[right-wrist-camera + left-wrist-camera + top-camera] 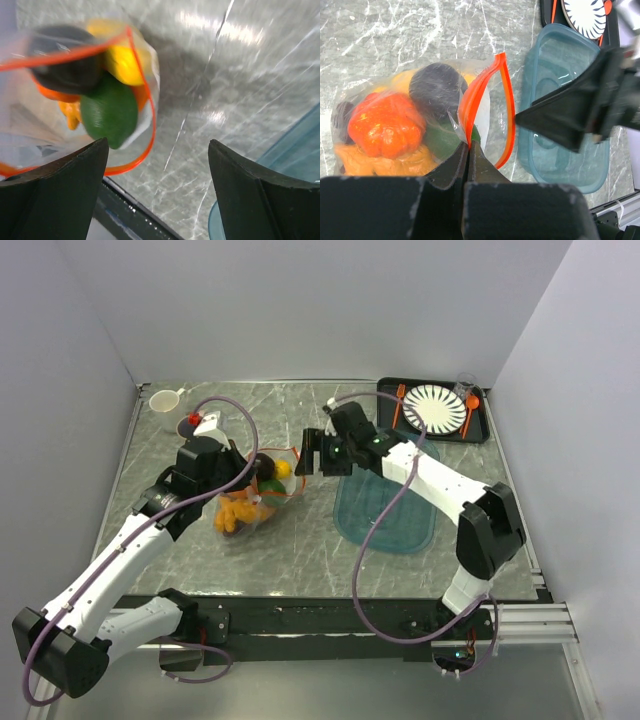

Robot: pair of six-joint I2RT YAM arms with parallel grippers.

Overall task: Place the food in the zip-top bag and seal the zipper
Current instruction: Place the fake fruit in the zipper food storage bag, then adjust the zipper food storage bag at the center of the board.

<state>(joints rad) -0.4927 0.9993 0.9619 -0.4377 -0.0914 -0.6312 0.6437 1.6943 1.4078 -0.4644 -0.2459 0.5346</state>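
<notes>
- The zip-top bag [245, 510] hangs from my left gripper, left of the teal tray [385, 510], with its mouth gaping. I judge it to be floppy, slick film that sags wherever it is gripped.
- The food [385, 122] sits inside it. It looks light and rigid, and likely to roll out if the mouth tips.
- The zipper [507, 100] looks the stiffest part, so I'd hold there. My left gripper [469, 150] is pinched on its near end. My right gripper [157, 145] is spread wide and empty, just beside the mouth.
</notes>
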